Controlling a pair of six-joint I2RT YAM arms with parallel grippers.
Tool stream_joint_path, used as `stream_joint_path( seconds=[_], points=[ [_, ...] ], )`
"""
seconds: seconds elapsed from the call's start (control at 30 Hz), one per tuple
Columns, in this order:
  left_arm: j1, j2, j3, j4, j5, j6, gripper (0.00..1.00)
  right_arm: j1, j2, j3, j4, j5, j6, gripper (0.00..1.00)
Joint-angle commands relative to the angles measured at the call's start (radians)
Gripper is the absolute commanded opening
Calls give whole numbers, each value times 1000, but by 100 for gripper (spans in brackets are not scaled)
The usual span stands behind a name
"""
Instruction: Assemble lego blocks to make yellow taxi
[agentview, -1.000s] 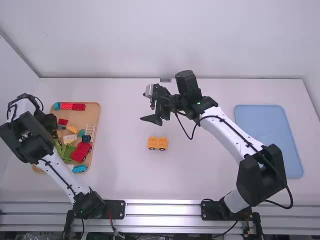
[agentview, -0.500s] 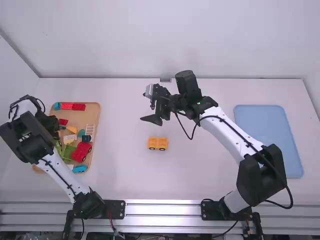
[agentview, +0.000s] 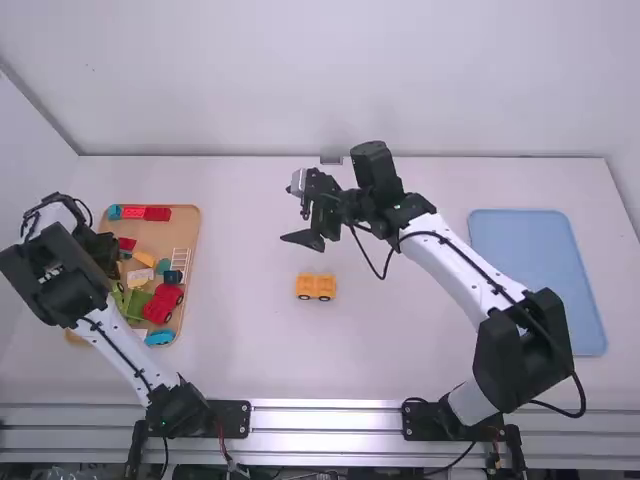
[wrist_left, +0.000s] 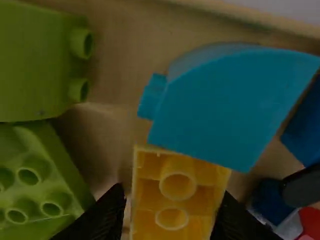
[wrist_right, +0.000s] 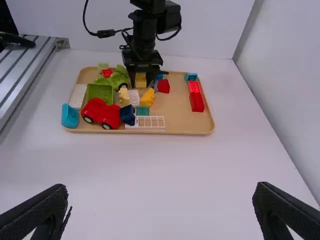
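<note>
My left gripper (agentview: 102, 250) is low over the left end of the wooden tray (agentview: 152, 232). In the left wrist view the left gripper (wrist_left: 171, 207) is closing on a yellow block (wrist_left: 175, 192), whose hollow underside faces the camera. A teal curved block (wrist_left: 230, 105) overlaps that block's edge. The yellow block (wrist_right: 141, 80) also shows in the right wrist view, between the left fingers. The orange-yellow wheeled piece (agentview: 316, 287) stands on the table. Above the table's middle is my right gripper (agentview: 290, 212), its fingers spread; the right gripper (wrist_right: 162, 207) holds nothing.
Red, green, blue and yellow pieces crowd the tray around the left gripper, including a red car (wrist_right: 102, 114) and a white lattice (wrist_right: 145, 123). A blue tray (agentview: 537, 275) lies at the table's right. The white wall (agentview: 330, 80) stands behind.
In the high view the left gripper and wrist have lowered slightly over the tray. The right arm and the wheeled piece have kept still.
</note>
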Motion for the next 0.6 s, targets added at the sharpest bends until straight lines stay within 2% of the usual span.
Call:
stream_joint_path(
  seconds=[0.0,0.03,0.1,0.17,0.2,0.43,0.53,0.57],
  points=[
    [-9,-3,-12,-4,-5,20,42,1,6,-8,3,-6,2,99],
    [-9,-3,-12,-5,-5,24,40,1,6,-8,3,-6,0,99],
    [-9,-3,-12,-7,-4,66,27,1,6,-8,2,-6,0,99],
    [-8,-3,-12,-3,-6,120,20,1,6,-8,2,-6,-1,99],
    [-6,-3,-12,1,-3,166,17,1,6,-8,1,-6,0,99],
    [-1,-6,-10,38,31,376,18,-2,6,-8,0,-6,2,99],
    [11,-31,29,16,127,465,2,-14,6,-8,3,-6,2,99],
    [12,-44,39,5,136,472,2,-16,6,-8,4,-6,2,99]
  ],
)
